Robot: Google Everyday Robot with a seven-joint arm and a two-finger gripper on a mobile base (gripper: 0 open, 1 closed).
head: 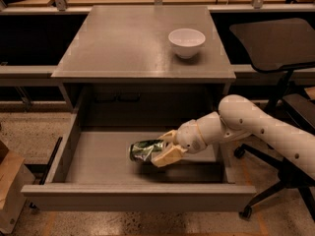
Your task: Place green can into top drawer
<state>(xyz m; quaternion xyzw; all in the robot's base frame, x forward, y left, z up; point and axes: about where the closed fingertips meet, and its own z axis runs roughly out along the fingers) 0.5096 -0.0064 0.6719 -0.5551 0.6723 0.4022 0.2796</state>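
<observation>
The green can (144, 150) lies on its side, low inside the open top drawer (138, 196), at or just above the drawer floor near its middle. My gripper (166, 147) reaches in from the right and is opening around the can's right end, one cream finger (168, 156) in front of it and one behind. The white arm (256, 129) comes over the drawer's right wall. The drawer is pulled fully out of the grey cabinet (142, 48).
A white bowl (186, 42) stands on the cabinet top at the back right. A black office chair (275, 45) is close on the right behind the arm. A cardboard box (10, 188) sits on the floor at the left.
</observation>
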